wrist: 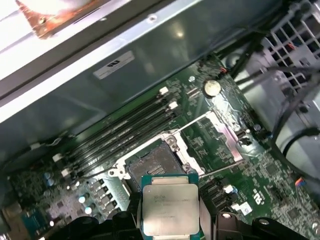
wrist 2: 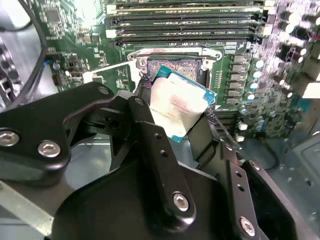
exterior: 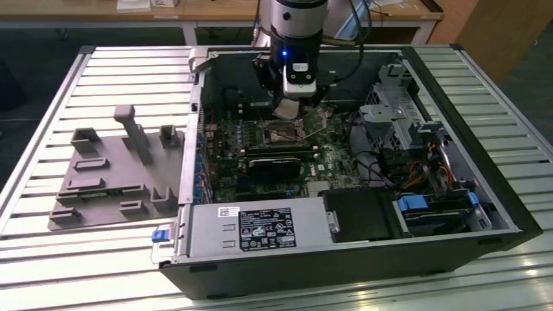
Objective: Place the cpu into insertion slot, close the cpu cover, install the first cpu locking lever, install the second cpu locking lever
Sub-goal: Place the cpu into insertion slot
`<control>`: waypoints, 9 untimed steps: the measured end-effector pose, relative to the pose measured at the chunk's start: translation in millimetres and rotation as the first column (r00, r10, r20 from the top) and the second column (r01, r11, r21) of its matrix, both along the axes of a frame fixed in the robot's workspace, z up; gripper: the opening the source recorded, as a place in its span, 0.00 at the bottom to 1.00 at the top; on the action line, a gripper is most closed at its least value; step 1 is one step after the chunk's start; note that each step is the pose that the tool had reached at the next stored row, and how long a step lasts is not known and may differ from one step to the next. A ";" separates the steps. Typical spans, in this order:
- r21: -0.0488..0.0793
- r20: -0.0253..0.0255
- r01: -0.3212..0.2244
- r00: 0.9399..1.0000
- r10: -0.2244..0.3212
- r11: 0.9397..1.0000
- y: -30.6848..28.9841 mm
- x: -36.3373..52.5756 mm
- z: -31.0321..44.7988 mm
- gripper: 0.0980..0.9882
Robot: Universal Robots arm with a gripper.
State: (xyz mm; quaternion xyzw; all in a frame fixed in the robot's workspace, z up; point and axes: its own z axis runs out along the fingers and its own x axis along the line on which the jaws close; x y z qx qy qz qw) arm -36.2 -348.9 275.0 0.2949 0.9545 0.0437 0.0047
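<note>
With the gripper: pinching 1 cpu by 2 opposite edges, its 2 black fingers closed to chip width and clamping nothing else. Holding that cpu squarely between the fingertips, metal top facing the camera in both wrist views. Hovering just above 1 insertion slot, apart from it, leaving its contact grid lying bare. Standing flipped open just beside the insertion slot: 1 cpu cover. Reaching down inside 1 open computer case in the exterior view, right over the insertion slot.

text: none legible | power supply label, cpu print: unreadable
</note>
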 end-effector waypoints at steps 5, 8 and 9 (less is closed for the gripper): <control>-0.001 0.000 0.084 0.996 -0.084 0.996 0.0 0.0 -0.9 0.50; -0.002 0.000 0.135 0.991 -0.135 0.991 0.0 0.0 -1.4 0.50; -0.002 0.000 0.150 0.989 -0.150 0.989 0.0 0.0 -1.6 0.50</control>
